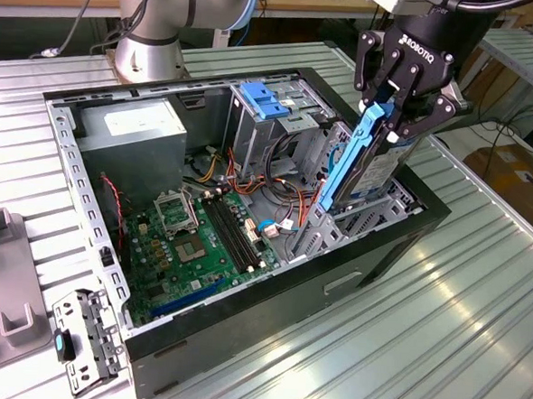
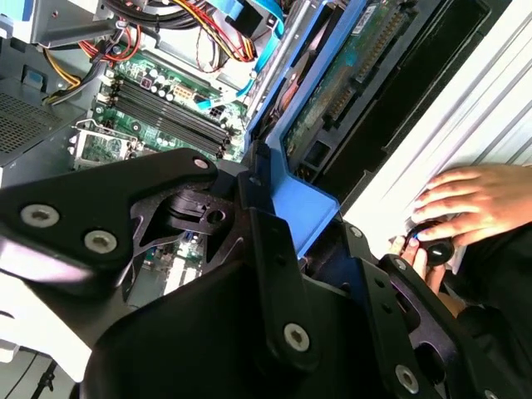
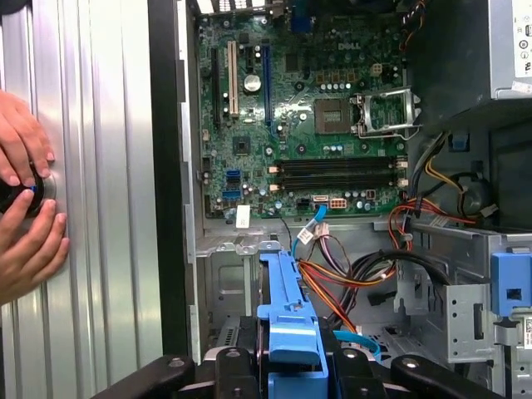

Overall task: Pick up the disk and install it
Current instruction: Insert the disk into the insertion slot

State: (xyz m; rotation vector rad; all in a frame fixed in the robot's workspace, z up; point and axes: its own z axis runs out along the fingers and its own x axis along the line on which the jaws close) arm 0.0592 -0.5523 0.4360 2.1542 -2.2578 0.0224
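My gripper [image 1: 390, 126] is shut on the disk [image 1: 366, 169], a silver drive with blue side rails. It holds the disk on edge and tilted, with the lower end dipping into the drive bay [image 1: 374, 211] at the corner of the open computer case on the exterior view's right. In the second wrist view the disk's blue rail [image 2: 303, 199] and circuit-board side [image 2: 357, 66] run away from the black fingers [image 2: 274, 266]. The first wrist view shows the blue rail [image 3: 287, 307] clamped between the fingers [image 3: 229, 366], above the bay's metal frame [image 3: 224, 274].
The open case [image 1: 86, 197] holds a green motherboard [image 1: 196, 240], a grey power supply box [image 1: 131, 128], a drive cage with a blue latch [image 1: 263, 100] and loose cables [image 1: 276, 187]. A person's hands [image 3: 25, 208] rest on a black knob on the ribbed table beside the case. Grey fixtures [image 1: 2, 310] lie at the exterior view's left.
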